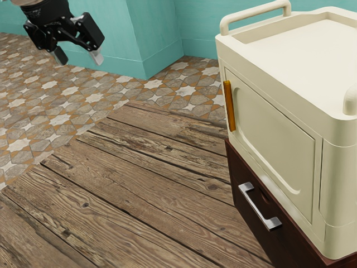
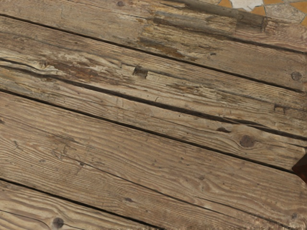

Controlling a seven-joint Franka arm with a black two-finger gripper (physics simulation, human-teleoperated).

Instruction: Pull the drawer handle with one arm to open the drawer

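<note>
From where I stand, the arm comes in at the exterior view's upper left corner, its black two-finger claw (image 1: pixel 78 56) hanging high above the planks, tilted a little, with the fingertips pointing mostly downward. The claw is spread, a clear gap between its two fingers and nothing pinched there. It is well apart from the silver, squared-off metal drawer handle (image 1: pixel 260 207), which is over toward the exterior view's right, on the front of a dark reddish-brown drawer unit (image 1: pixel 290 245). That unit sits below a cream cabinet (image 1: pixel 279 131) with rounded corners, a recessed top, raised rails and an upright amber-brown handle (image 1: pixel 229 106) on its door. The tabletop (image 1: pixel 139 178) is made of weathered brown wooden planks, with knots, rough splintered patches and dark seams running between the boards. The wrist view looks down on those same boards, with a dark reddish corner of the drawer unit just at the edge and a bit of tile past the far planks. Beyond the wood I can see a patterned floor (image 1: pixel 33 114) of grey-brown and orange tiles with pale star shapes, meeting teal walls (image 1: pixel 159 33) that jut out in a corner.
</note>
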